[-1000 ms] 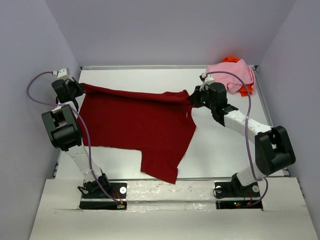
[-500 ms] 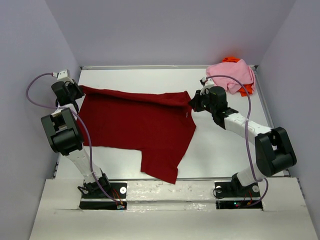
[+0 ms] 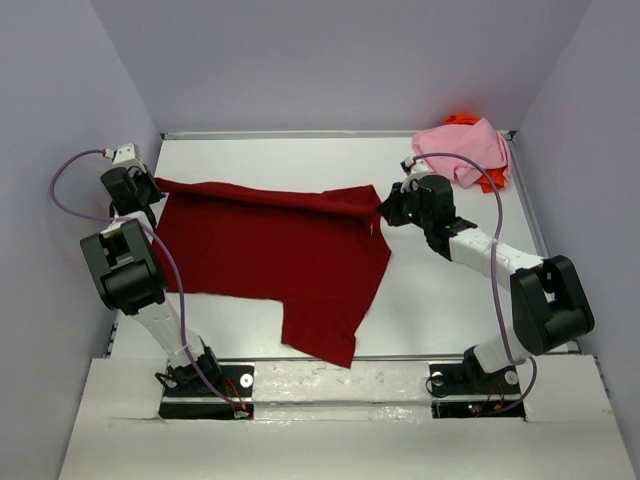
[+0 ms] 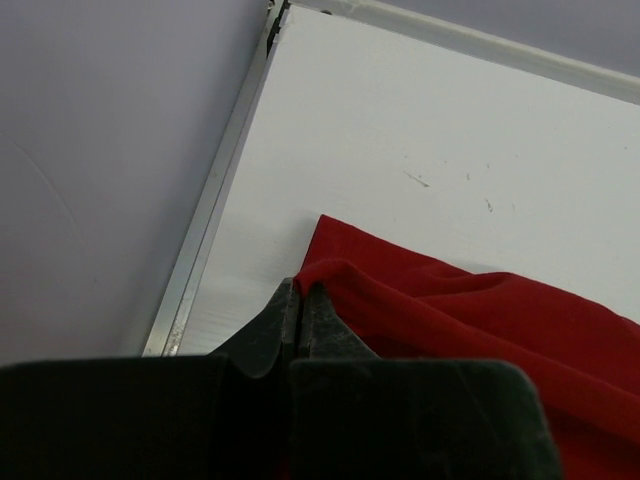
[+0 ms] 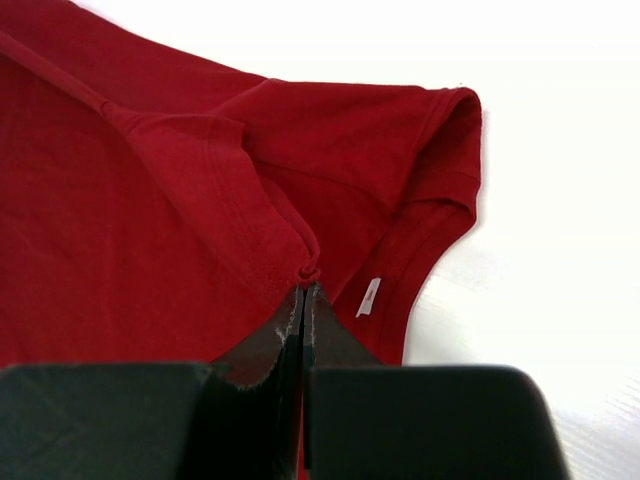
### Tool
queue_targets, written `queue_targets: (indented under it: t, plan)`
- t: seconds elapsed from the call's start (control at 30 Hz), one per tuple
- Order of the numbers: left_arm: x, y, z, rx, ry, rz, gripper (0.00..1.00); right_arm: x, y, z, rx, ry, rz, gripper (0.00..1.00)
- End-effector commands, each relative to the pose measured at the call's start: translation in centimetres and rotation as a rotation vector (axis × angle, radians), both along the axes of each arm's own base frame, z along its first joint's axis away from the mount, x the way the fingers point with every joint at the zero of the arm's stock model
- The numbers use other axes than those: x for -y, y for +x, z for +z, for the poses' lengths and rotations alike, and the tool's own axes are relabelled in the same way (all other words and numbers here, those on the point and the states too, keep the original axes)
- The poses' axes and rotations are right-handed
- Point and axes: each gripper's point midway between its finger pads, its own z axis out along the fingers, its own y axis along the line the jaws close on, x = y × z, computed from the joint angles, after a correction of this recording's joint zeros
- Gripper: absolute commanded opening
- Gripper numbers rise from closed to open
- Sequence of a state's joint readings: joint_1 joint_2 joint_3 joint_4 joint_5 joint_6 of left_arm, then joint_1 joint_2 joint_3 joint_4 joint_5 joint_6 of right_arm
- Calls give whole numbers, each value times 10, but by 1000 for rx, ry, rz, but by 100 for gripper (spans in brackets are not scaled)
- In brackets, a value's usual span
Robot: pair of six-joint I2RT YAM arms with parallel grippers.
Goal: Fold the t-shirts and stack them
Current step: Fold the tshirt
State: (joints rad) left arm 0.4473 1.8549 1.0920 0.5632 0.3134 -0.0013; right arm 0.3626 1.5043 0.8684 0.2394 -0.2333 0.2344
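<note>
3 shirts: a red shirt, a pink shirt and an orange shirt, all soft cloth.
Red shirt feel: thin and floppy. It is smooth in the middle, with soft folds along the far edge and a stitched hem.
Red shirt shape: wide and mostly flat. 1 flap reaches toward the near edge of the table, on the right side.
Tag: a tiny white tag sits inside a round opening of the red shirt.
Pink and orange: bunched in 1 lumpy heap in the far right corner. The pink shirt is on top and the orange shirt peeks out from under it.
Table: the table is white, flat and smooth, with a few small scuff marks. A thin metal rail runs along its left edge.
Room: plain pale purple walls stand on 3 sides.
Where the red shirt is: on the left and middle of the table, well apart from the heap.
Which way it lies: its long side runs left to right. Its far edge is pulled in a line between the 2 claws.
Left claw: the left claw has its fingers pressed together, pinching the far left corner of the red shirt near the rail.
Right claw: the right claw is squeezed tight on a fold at the far right end, just beside the round opening.
Arms: black and white, each with a looping purple cable.
</note>
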Motion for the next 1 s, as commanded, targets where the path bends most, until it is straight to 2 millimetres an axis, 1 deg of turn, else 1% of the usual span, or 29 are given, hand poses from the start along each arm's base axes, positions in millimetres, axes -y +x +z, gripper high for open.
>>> queue_targets:
  t: [0.0, 0.13, 0.33, 0.4, 0.63, 0.97]
  plan:
    - [-11, -6, 32, 61, 93, 23, 0, -6, 0, 18, 48, 33, 11, 0]
    - [-11, -5, 31, 59, 97, 18, 0, -8, 0, 15, 37, 34, 23, 0]
    - [-12, -10, 24, 39, 104, 31, 0, -11, -3, 14, 31, 35, 39, 0]
    - [-13, -11, 22, 37, 104, 32, 0, -11, -4, 11, 19, 39, 43, 0]
    - [-12, -14, 16, 24, 106, 36, 0, -9, -9, 6, 6, 37, 37, 0]
    - [-12, -19, 14, 24, 114, 43, 0, -7, -14, 5, -1, 33, 35, 0]
